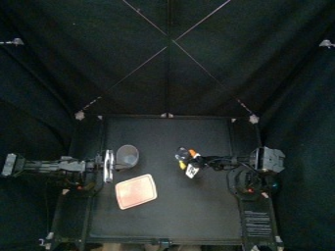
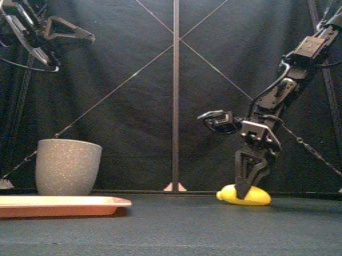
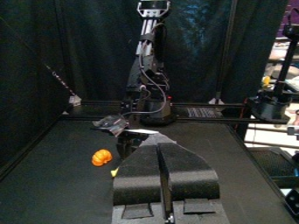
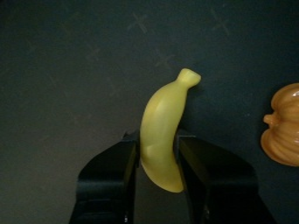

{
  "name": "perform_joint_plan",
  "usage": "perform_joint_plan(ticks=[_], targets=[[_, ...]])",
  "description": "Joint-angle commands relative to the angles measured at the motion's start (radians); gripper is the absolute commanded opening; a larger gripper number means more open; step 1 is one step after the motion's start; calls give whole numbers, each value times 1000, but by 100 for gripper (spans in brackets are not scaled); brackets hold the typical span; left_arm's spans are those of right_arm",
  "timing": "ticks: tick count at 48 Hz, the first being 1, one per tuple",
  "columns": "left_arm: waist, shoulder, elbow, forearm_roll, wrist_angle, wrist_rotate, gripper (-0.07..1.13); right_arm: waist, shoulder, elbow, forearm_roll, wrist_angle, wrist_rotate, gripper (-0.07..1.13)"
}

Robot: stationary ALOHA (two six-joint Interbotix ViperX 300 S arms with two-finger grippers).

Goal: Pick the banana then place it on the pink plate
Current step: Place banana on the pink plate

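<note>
R gripper (image 2: 245, 186) clamps banana (image 4: 167, 131) mid-body, on table (image 2: 174, 228), lower right of front view. Prob light, stiff, slick; curve may twist, centre hold suits. L gripper (image 3: 165, 147) closed, mid-left of top view.

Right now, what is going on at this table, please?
The right arm's tool is down on the right side of the table, its jaws closed against both sides of the yellow banana, which is not yet lifted. A small orange toy lies beside the banana. The pink plate lies at the front left with nothing on it, and the grey cup stands behind it. The left arm's tool is raised on the left, shut and holding nothing.
</note>
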State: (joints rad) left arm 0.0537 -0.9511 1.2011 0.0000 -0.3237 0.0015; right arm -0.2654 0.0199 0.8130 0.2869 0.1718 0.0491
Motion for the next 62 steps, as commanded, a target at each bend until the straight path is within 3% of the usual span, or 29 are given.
perform_joint_plan(ticks=[1, 22, 34, 54, 62], targets=[[3, 3, -12, -2, -9, 0, -1, 20, -52, -51, -6, -5, -5, 53], [15, 5, -3, 0, -9, 0, -1, 229, 18, -313, -167, -164, -2, 53], [54, 3, 2, -2, -11, 0, -1, 308, 181, -439, -118, -357, 2, 53], [63, 5, 25, -2, -11, 0, -1, 362, 374, -647, -104, -354, 2, 54], [67, 5, 40, -2, -9, 0, -1, 356, 388, -663, -77, -356, 2, 66]])
